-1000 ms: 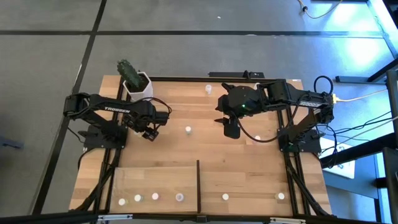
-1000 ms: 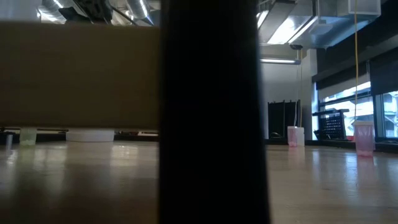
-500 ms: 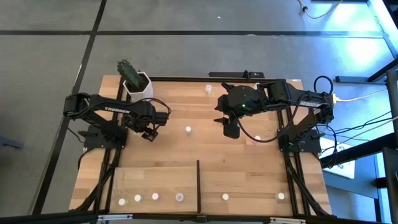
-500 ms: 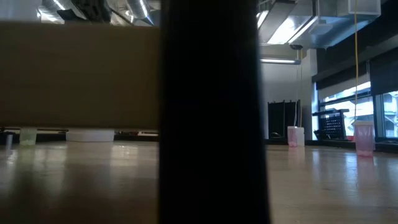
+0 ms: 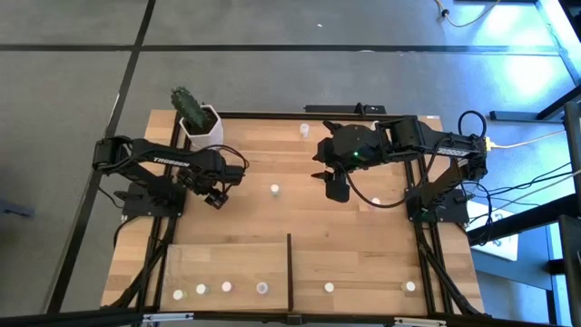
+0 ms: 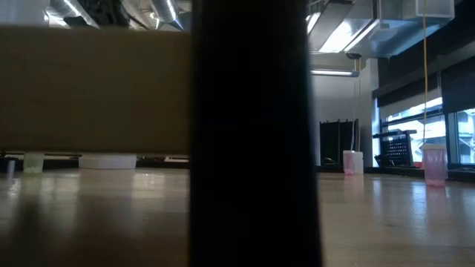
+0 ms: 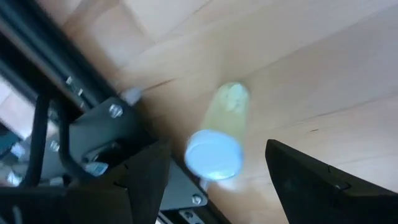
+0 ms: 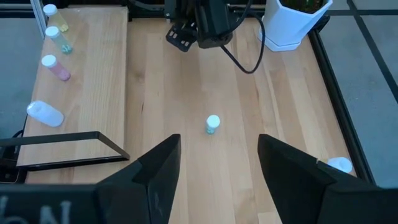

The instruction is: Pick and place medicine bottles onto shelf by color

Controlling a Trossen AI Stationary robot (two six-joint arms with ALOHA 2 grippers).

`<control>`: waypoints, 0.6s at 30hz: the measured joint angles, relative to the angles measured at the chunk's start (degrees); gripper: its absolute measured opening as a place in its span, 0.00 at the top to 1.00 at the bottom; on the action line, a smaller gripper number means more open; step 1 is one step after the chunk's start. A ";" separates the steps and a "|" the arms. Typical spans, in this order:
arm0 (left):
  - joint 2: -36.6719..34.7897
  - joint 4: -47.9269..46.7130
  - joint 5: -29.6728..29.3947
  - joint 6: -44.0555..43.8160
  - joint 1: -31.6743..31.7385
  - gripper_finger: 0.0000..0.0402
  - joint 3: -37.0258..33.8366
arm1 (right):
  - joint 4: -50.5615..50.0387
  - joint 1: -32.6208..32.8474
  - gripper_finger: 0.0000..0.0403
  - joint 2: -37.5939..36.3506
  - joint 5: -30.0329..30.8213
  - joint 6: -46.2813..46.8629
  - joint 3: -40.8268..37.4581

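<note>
Near edge: shelf [image 5: 227, 259] already carries a row of bottles, split by the black divider [image 5: 290, 268]. My left gripper [image 5: 213, 193] hangs low with fingers spread around a yellowish bottle [image 7: 221, 140], apparently lined up for a grab, not clamped. One bottle [image 5: 274, 190] stands mid-table between the arms. Right gripper [image 5: 337, 187] hovers released, empty. Far corner: cactus pot [image 5: 201, 125].

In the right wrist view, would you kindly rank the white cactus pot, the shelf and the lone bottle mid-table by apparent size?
1. Shelf, largest.
2. Cactus pot, partly cut off by the picture's edge, yet clearly smaller than the shelf.
3. Lone bottle, by far the smallest, though it stands nearer the camera than the pot.
</note>
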 joint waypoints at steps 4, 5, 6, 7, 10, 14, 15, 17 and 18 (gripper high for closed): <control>0.00 1.05 -1.29 1.74 -0.09 0.37 0.01 | 0.54 -0.01 0.46 0.00 0.02 0.01 0.00; 0.00 0.95 -1.78 1.80 -0.09 0.38 0.00 | 0.69 0.01 0.46 0.00 0.00 -0.01 0.00; 0.00 0.89 -1.93 1.82 -0.09 0.38 0.00 | 0.93 0.01 0.46 0.00 0.01 0.01 0.00; 0.00 0.93 -1.95 1.85 -0.09 0.39 0.00 | 1.19 -0.01 0.46 0.00 0.00 0.01 0.00; 0.00 0.87 -1.91 1.85 -0.09 0.42 0.00 | 1.57 -0.01 0.46 0.00 0.00 0.01 0.00; 0.00 0.77 -1.88 1.84 -0.09 0.49 0.00 | 2.08 -0.01 0.46 0.00 0.02 -0.01 0.00; 0.00 0.73 -1.87 1.82 -0.09 0.51 0.00 | 2.07 0.01 0.46 -0.01 0.00 -0.01 0.00; 0.00 0.73 -1.86 1.82 -0.09 0.54 0.00 | 2.25 0.00 0.46 0.00 0.01 -0.23 0.00; 0.00 0.71 -1.88 1.82 -0.09 0.56 0.00 | 2.45 -0.01 0.46 -0.02 0.00 -0.51 0.00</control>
